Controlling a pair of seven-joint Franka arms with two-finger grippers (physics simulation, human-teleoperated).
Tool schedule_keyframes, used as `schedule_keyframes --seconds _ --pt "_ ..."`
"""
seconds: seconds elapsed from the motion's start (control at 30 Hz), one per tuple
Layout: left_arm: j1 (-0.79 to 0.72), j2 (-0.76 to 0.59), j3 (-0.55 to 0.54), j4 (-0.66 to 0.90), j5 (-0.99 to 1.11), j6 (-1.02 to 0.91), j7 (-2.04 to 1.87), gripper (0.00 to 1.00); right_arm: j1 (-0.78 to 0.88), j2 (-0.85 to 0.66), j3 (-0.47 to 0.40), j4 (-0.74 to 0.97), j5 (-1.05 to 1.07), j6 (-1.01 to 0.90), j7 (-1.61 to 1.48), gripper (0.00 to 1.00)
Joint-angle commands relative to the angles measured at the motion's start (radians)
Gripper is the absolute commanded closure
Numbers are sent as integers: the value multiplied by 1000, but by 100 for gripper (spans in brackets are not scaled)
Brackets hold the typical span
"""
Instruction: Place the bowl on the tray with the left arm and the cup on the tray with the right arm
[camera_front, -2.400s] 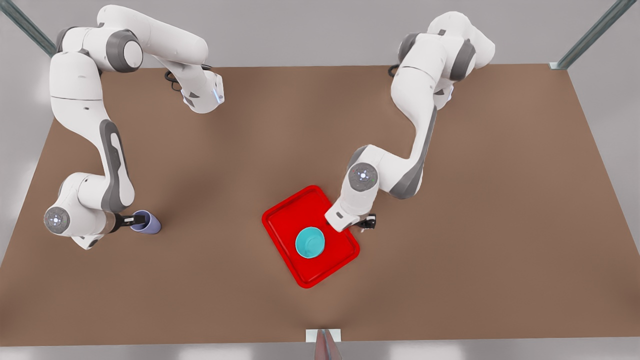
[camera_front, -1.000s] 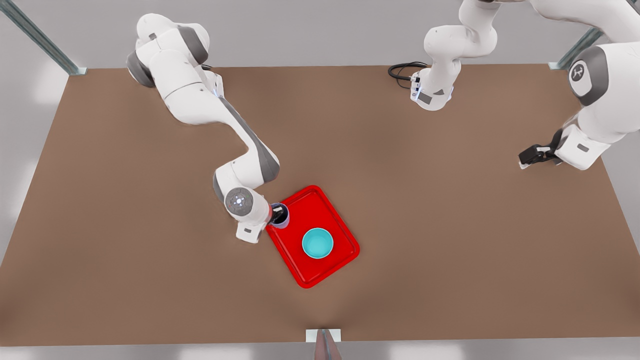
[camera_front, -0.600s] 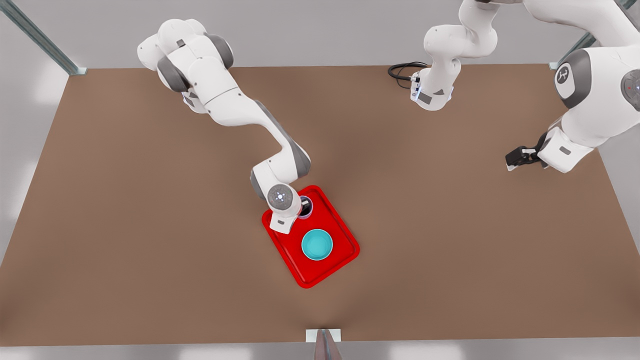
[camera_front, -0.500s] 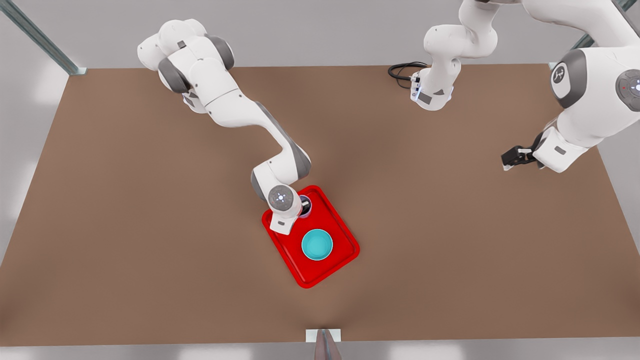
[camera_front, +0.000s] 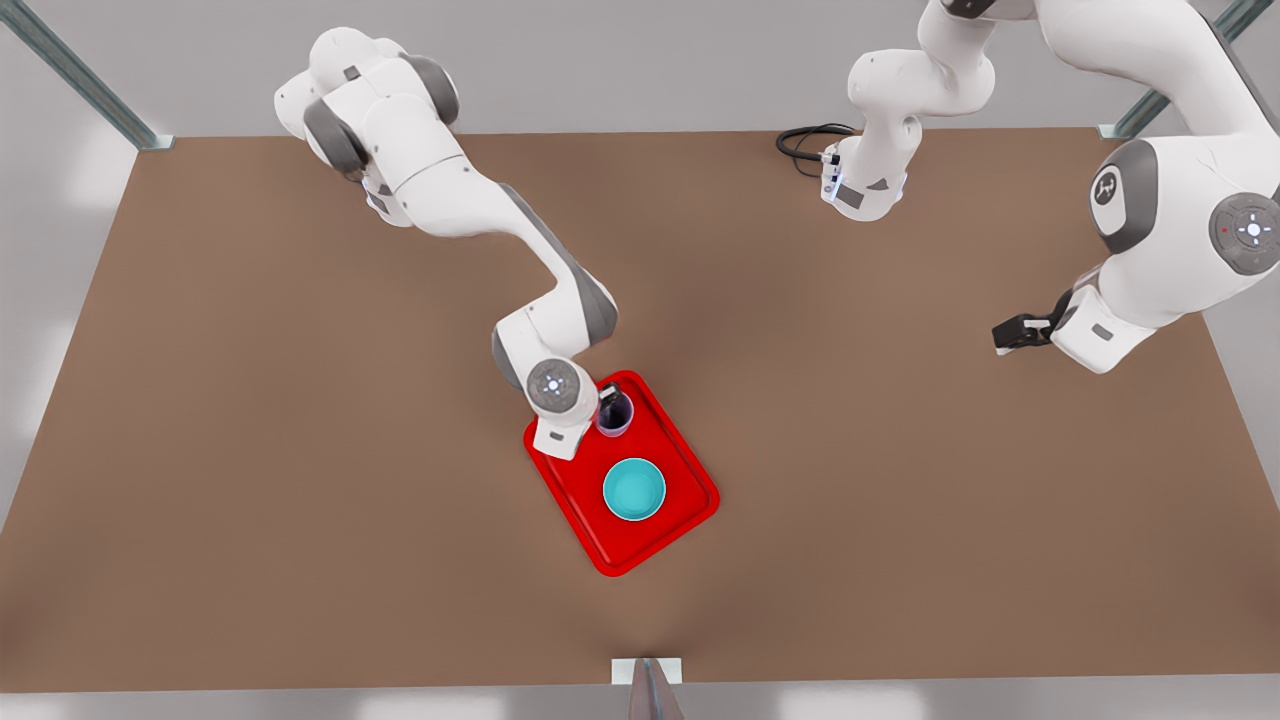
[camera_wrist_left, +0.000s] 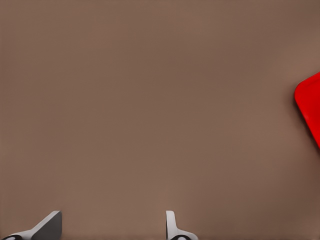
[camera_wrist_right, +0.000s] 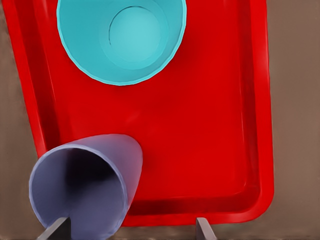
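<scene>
The red tray (camera_front: 680, 460) lies mid-table. In it stands the teal bowl (camera_front: 634, 489), seen from above in the right wrist view too (camera_wrist_right: 122, 40). The lavender cup (camera_front: 614, 414) stands upright on the tray's far end (camera_wrist_right: 210, 125), close to the rim. My right gripper (camera_front: 607, 405) hangs over the cup (camera_wrist_right: 85, 192), open, with one finger (camera_wrist_right: 57, 229) at the cup's mouth and the other well outside it. My left gripper (camera_front: 1010, 333) waits open above bare table at the front view's right, and a tray corner (camera_wrist_left: 310, 105) shows in its wrist view.
A black cable (camera_front: 805, 140) coils at the far edge beside an arm base. Metal frame posts (camera_front: 70, 70) stand at the far corners. A small bracket (camera_front: 648, 672) sits at the near edge. Brown table (camera_front: 300, 500) spreads wide around the tray.
The right arm carried the cup from the front view's left onto the tray and shifted it slightly inward. The left arm withdrew from the tray to the front view's right.
</scene>
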Motion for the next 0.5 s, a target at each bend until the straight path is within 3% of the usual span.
schedule_keyframes --seconds 0.0,0.07,0.1,0.17,0.3,0.47 --pt "0 1 0 0 0 0 0 0 0 -6 0 0 0 -12 0 0" --pt "0 1 0 0 0 0 0 0 -9 -141 -27 18 -23 -216 15 0" --pt "0 1 0 0 0 -2 0 0 -12 -245 -104 35 -92 -280 5 0" --pt "0 -1 0 0 2 -3 5 0 -127 -271 -126 169 -205 -410 -69 0" --pt "-5 1 -2 2 5 -2 6 0 -449 -563 37 -14 -259 -396 -106 0" --pt "-5 -1 -2 2 5 -5 40 0 -479 -644 63 -78 -264 -401 -100 0"
